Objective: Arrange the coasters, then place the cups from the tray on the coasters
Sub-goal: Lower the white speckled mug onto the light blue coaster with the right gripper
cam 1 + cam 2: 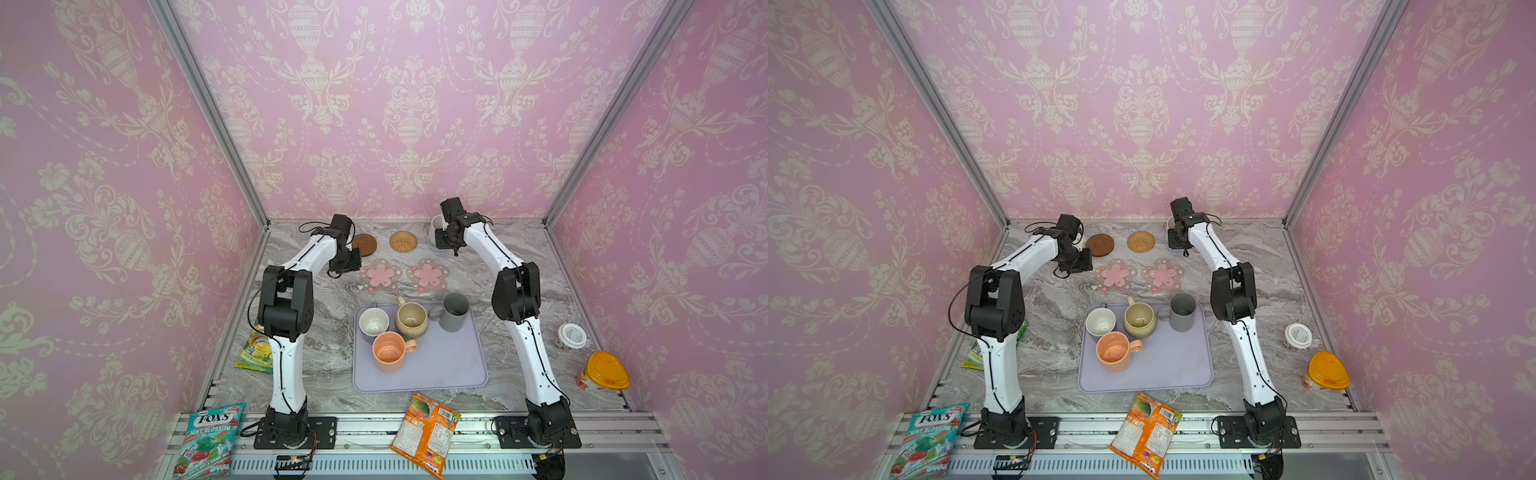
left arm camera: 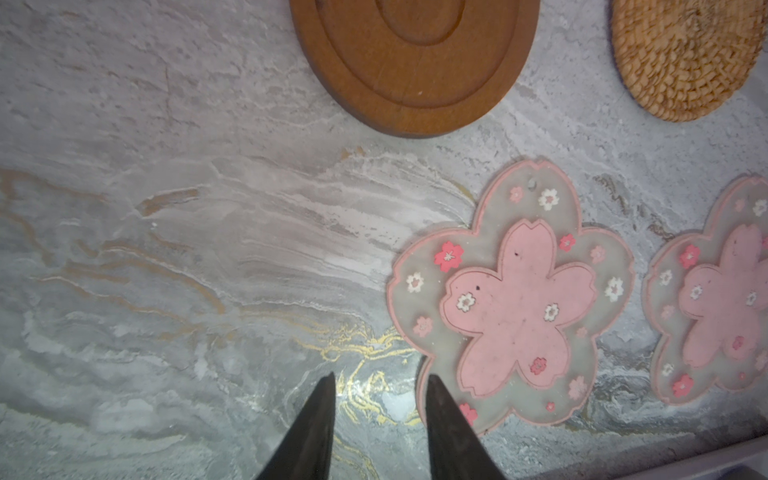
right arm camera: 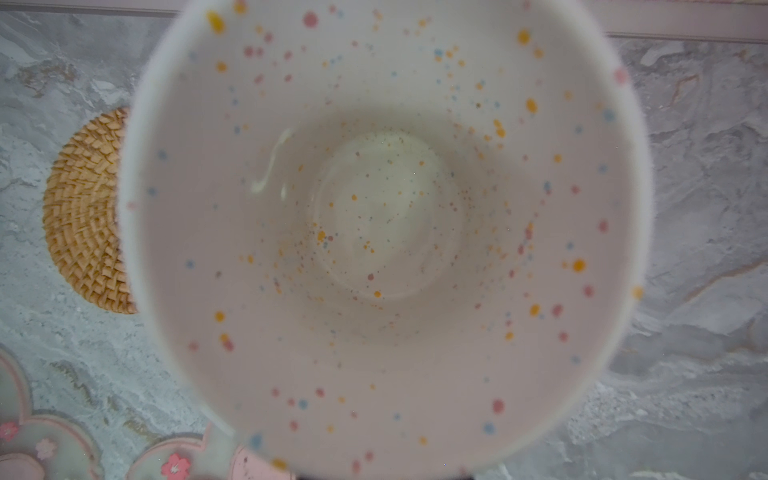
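Far right, right gripper [image 1: 442,237] appears clamped on speckled cup [image 3: 382,216], just right of rattan coaster [image 1: 403,241]; coaster beneath hidden. Left gripper [image 2: 378,380] jaws parted, empty, beside left flower coaster [image 2: 515,307]. Four coasters [image 1: 364,243] visibly bare; four cups [image 1: 390,351] left on tray [image 1: 457,374].

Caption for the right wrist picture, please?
Speckled mug interior fills the view, rattan coaster partly hidden behind it on the marble table.

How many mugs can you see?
5. Four stand on the lavender-grey rectangular tray: a white mug, a rounded beige-olive mug, a tall dark grey mug, a peach-orange mug. The fifth, a speckled white-inside mug, is at the back beside the woven tan round coaster.
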`<state>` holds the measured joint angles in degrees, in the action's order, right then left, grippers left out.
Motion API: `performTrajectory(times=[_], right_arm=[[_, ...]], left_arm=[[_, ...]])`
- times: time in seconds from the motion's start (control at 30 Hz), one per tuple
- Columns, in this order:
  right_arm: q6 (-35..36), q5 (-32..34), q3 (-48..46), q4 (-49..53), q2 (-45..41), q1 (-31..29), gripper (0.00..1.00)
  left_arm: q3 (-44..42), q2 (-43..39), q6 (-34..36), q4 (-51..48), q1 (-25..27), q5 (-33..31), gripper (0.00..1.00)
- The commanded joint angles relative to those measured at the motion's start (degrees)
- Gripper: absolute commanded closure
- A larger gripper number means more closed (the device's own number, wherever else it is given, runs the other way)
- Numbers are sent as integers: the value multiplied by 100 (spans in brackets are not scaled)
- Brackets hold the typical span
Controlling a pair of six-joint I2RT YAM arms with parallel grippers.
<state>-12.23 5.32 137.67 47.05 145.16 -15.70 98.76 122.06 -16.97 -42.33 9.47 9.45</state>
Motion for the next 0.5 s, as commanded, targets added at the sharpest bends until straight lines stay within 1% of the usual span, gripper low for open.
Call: performTrajectory(times=[0.0,0.2,0.37,0.47], right_arm=[[-174,74,270,-82,-146,52,100],[-214,25,274,-114,-164,53,88],[-237,-31,294,-136,-166,52,76],[-229,-48,323,-142,-180,57,71]], left_arm=[[104,81,18,-65,-49,129,61],[102,81,3,-56,-51,153,61],[101,81,-1,-59,-46,153,61],[117,73,-13,-65,-44,159,61]])
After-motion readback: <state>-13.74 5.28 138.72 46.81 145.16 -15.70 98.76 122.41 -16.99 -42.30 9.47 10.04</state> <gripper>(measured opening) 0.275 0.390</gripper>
